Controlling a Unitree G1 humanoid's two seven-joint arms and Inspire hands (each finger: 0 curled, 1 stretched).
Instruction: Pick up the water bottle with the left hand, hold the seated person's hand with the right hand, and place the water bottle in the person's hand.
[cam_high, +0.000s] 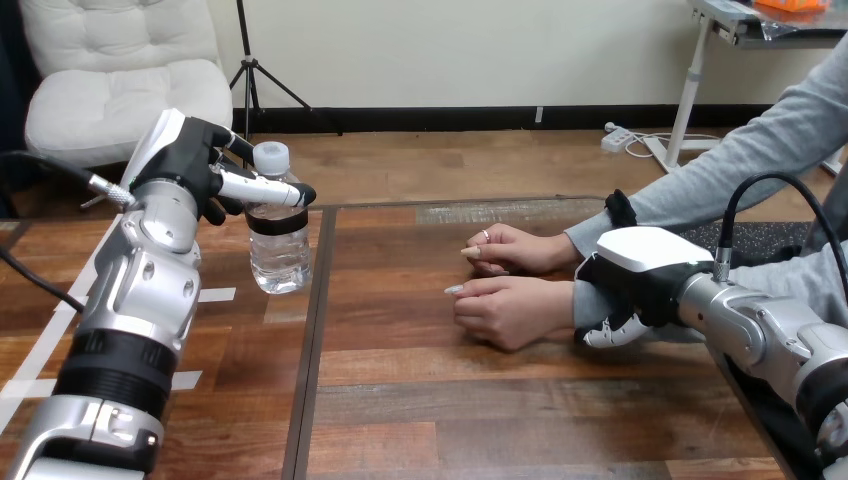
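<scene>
Well leftward of the person's hand (510, 310), left hand (190, 165) is clasping upright water bottle (278, 250); right hand (640, 270) is clasping the wrist (583, 303).

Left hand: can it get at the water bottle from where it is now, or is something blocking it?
Likely yes. The left hand is at the water bottle, with its fingers curled round it just under the cap. Nothing stands between them.
</scene>
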